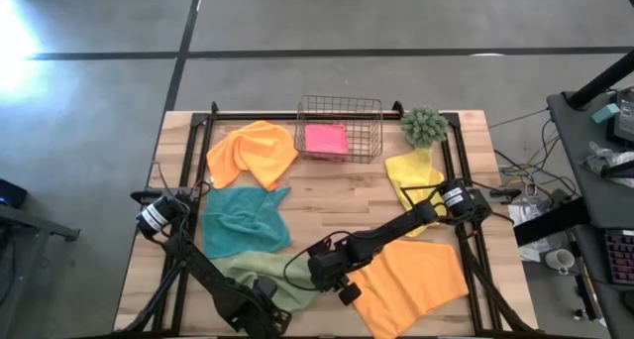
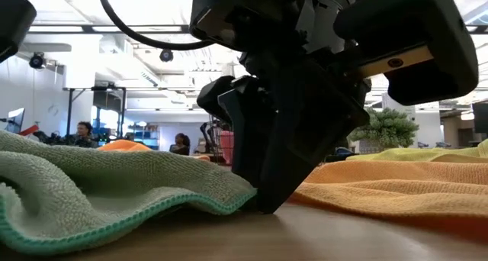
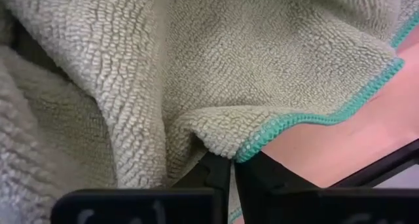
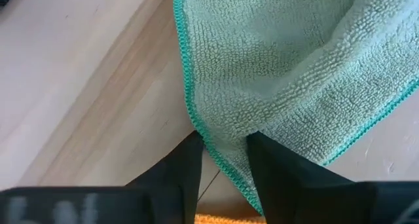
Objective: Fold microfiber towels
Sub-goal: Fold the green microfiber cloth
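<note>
free: bare wood mid-table (image 1: 327,195) | blocked: basket (image 1: 340,129), plant (image 1: 424,126)

Sage green towel (image 1: 260,270) rumpled at the front edge — teal-hemmed corner between both tools

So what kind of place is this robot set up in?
Most likely a robotics lab or workshop hall: a wooden table on a bare concrete floor, a cable-strewn equipment bench alongside, and people seated at workstations behind.

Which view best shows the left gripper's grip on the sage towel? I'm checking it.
Left wrist view: left gripper shut on the sage towel hem. High view shows only the towel by both arms; the low and right wrist views show the right gripper instead.
</note>
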